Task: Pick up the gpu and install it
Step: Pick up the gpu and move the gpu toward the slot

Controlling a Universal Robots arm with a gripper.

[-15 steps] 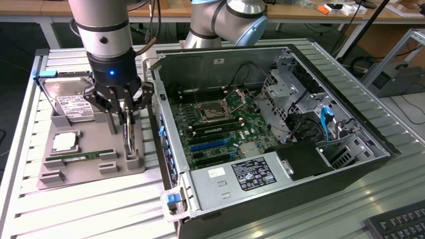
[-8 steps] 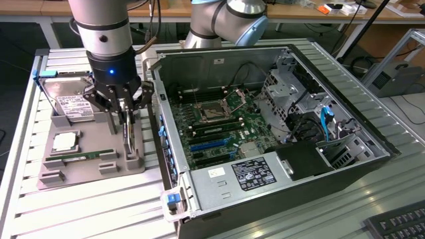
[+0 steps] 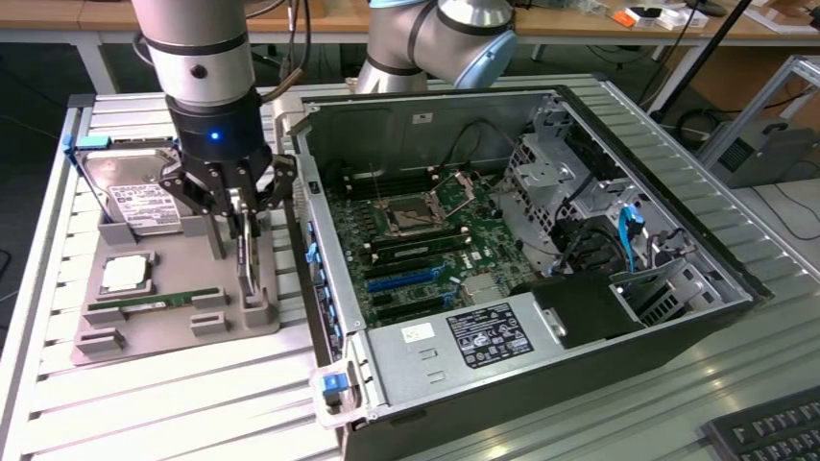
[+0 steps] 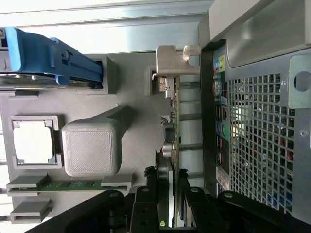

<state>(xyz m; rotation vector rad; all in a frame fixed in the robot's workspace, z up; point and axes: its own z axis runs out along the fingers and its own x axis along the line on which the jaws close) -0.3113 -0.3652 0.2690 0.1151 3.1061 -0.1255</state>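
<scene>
Straddling the gpu (image 4: 174, 121) with my gripper (image 3: 238, 252), jaws clamped on it; card stands on edge along the gray holder's (image 3: 167, 331) edge nearest the computer case (image 3: 423, 375).

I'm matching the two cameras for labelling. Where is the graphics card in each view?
Exterior view: the graphics card stands on edge in the grey holder, on the exterior view's left, beside the computer case.
Wrist view: the graphics card, edge-on, runs between the holder and the case's perforated panel.
Shared landmark: the square processor chip in the holder.
</scene>
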